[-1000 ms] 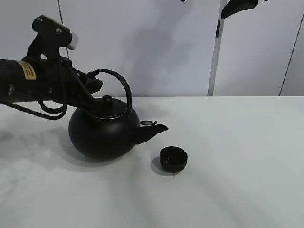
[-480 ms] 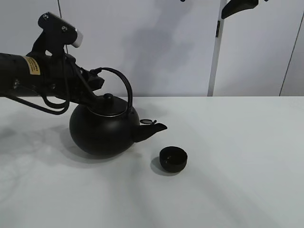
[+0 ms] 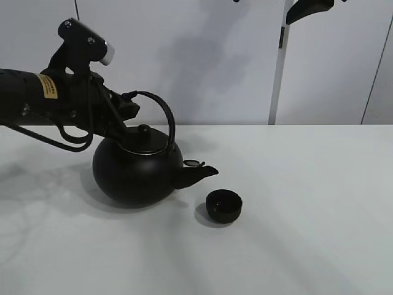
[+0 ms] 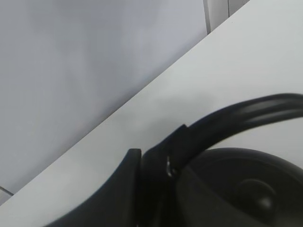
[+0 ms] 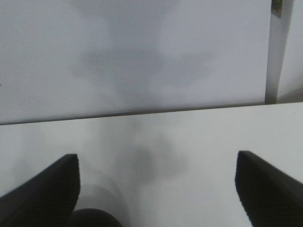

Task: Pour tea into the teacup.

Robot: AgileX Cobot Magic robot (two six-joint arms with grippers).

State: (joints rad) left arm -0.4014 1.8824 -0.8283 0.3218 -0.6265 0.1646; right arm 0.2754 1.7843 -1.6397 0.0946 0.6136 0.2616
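The big round black kettle (image 3: 134, 173) hangs tilted just above the white table, its spout (image 3: 200, 173) pointing right and ending a little left of and above the teacup. The teacup (image 3: 223, 204) is a small black bowl standing on the table right of the kettle. My left gripper (image 3: 126, 108) is shut on the kettle's arched handle (image 3: 163, 117) at its left end. In the left wrist view the gripper (image 4: 161, 166) clamps the handle (image 4: 246, 109) above the lid. No tea stream shows. My right gripper (image 5: 156, 189) is open, high above the table.
The white table (image 3: 307, 184) ends at a pale wall behind. A white vertical post (image 3: 280, 61) stands at the back right. A dark rounded shape (image 5: 94, 217) shows at the lower edge of the right wrist view.
My left arm has shifted the kettle very slightly right. The teacup has not moved.
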